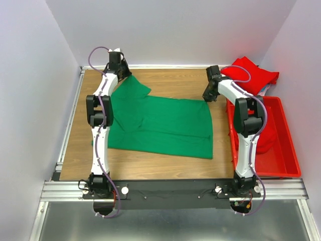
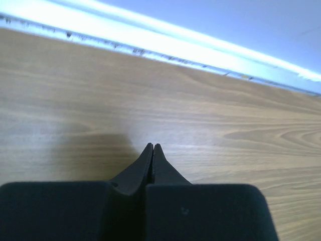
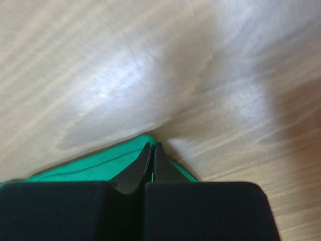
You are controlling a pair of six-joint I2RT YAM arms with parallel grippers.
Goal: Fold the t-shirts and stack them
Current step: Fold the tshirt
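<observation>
Right pincer [image 3: 153,146]: closed tight, black tips pressed together, pinching a corner of the green t-shirt [image 1: 165,125]. Green cloth poking out on both sides of the tips in the right wrist view, with the bare wood of the surface [image 1: 170,83] past it. From above, down low at the far right corner of the shirt, close to the red bin [image 1: 287,155].

Left pincer [image 2: 152,146]: closed too, tips touching. In the left wrist view, only wood ahead of it and a bright white strip [image 2: 165,42] along the far edge. From above, at the far left corner of the surface, right by the shirt's far sleeve. Cannot tell from there if holding any cloth.

Green t-shirt: spread out flat in the middle of the surface, between the left arm [image 1: 100,120] and the right arm [image 1: 246,125]. One sleeve sticking out toward the far left. A few soft wrinkles. Left side partly hidden under the left arm.

Further out on the right: red bin along the right side of the surface, just beside the right arm. A red t-shirt [image 1: 251,74] heaped at the bin's far end, hanging over the rim. A little pale cloth [image 1: 267,88] peeking out under it, too small to tell more.

Near edge: a metal rail [image 1: 175,190] with both arm bases on it.
</observation>
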